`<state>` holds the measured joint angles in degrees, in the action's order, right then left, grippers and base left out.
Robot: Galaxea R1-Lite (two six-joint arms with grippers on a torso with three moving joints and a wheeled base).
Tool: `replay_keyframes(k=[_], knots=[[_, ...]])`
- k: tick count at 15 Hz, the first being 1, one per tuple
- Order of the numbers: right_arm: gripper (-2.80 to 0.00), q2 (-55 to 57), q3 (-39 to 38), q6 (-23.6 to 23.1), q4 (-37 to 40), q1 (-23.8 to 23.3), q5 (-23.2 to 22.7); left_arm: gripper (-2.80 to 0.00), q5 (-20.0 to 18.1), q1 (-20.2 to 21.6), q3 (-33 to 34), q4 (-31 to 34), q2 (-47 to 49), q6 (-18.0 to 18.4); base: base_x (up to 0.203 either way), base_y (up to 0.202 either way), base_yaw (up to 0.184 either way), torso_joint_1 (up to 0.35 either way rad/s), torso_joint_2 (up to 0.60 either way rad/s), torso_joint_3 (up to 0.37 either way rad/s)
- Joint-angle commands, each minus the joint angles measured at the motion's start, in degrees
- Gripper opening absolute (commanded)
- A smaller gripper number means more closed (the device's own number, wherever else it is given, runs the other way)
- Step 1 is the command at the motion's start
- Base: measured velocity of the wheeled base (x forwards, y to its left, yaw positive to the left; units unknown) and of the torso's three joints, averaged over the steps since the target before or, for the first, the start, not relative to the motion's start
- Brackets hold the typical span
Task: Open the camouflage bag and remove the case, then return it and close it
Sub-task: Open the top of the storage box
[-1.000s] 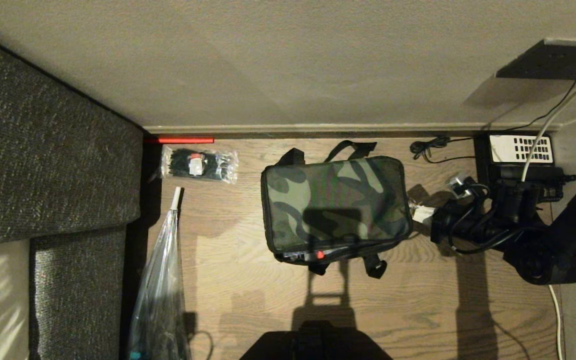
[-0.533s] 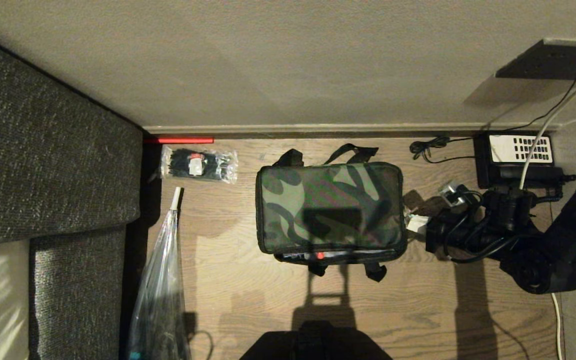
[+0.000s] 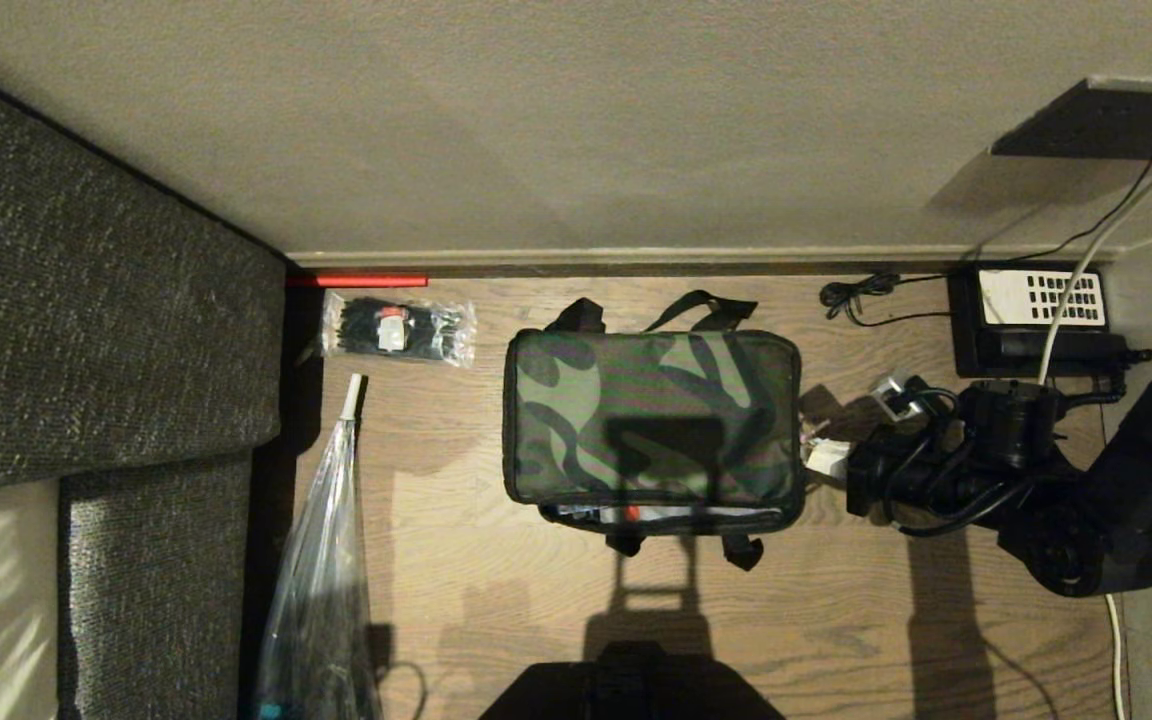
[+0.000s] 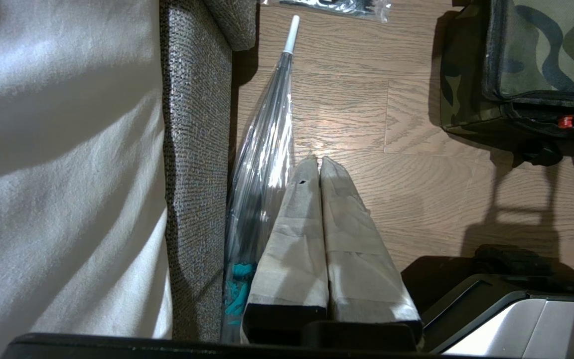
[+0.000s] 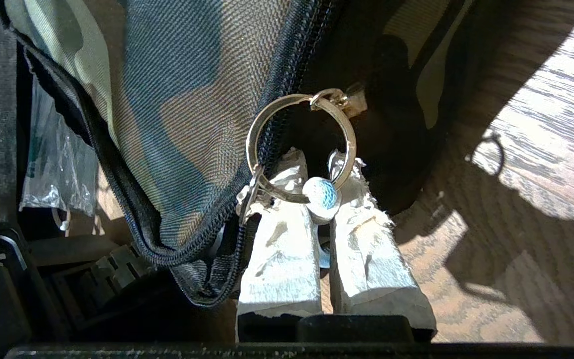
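The camouflage bag (image 3: 651,420) hides its contents under the lid, and a red spot (image 3: 633,514) and a pale strip show in the front gap. In the head view the right gripper (image 3: 826,458) is at the bag's right end. The clear umbrella (image 3: 321,590) runs off the bottom edge.

Wooden plank floor (image 3: 496,600), meeting a pale wall at the far edge. Lying on it: camouflage bag (image 3: 651,420), bag of black cable ties (image 3: 398,328), clear folded umbrella (image 3: 321,590), black telephone (image 3: 1034,315), coiled black cable (image 3: 856,295).

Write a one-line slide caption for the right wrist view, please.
Right end effector shut on the zipper ring of the camouflage bag.
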<state>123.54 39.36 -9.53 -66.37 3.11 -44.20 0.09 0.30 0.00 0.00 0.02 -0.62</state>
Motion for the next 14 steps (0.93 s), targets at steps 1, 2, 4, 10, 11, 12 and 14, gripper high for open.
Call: replay_keyframes(k=[1,2,4,10,11,12,14], knots=[[-2.8,-0.5,0.0,0.2,-0.4,0.2,-0.3,-2.8,0.0,0.0,0.1,0.0,-0.1,0.0,0.0,0.0,0.0,0.0,0.0,0.0],[-2.8,-0.7,0.0,0.5,-0.4,0.5,-0.2,-2.8,0.0,0.0,0.1,0.0,-0.1,0.0,0.0,0.0,0.0,0.0,0.0,0.0],[-2.8,-1.2,0.0,1.6,-0.4,1.0,-0.2,-2.8,0.0,0.0,0.1,0.0,-0.1,0.0,0.0,0.0,0.0,0.0,0.0,0.0],[-2.8,-1.7,-0.2,2.4,-0.4,1.2,1.4,-2.8,0.0,0.0,0.2,0.0,-0.1,0.0,0.0,0.0,0.0,0.0,0.0,0.0],[-2.8,-2.1,-0.9,2.4,-0.4,1.0,1.5,-2.8,0.0,0.0,0.1,0.0,-0.1,-0.1,0.0,0.0,0.0,0.0,0.0,0.0],[-2.8,-2.3,-1.3,2.2,-0.4,0.4,1.5,-2.8,0.0,0.0,0.1,0.0,-0.1,-0.1,0.0,0.0,0.0,0.0,0.0,0.0],[-2.8,-2.4,-1.3,1.9,-0.5,-0.8,1.4,-2.8,0.0,0.0,0.1,0.0,-0.1,0.0,0.0,0.0,0.0,0.0,0.0,0.0]])
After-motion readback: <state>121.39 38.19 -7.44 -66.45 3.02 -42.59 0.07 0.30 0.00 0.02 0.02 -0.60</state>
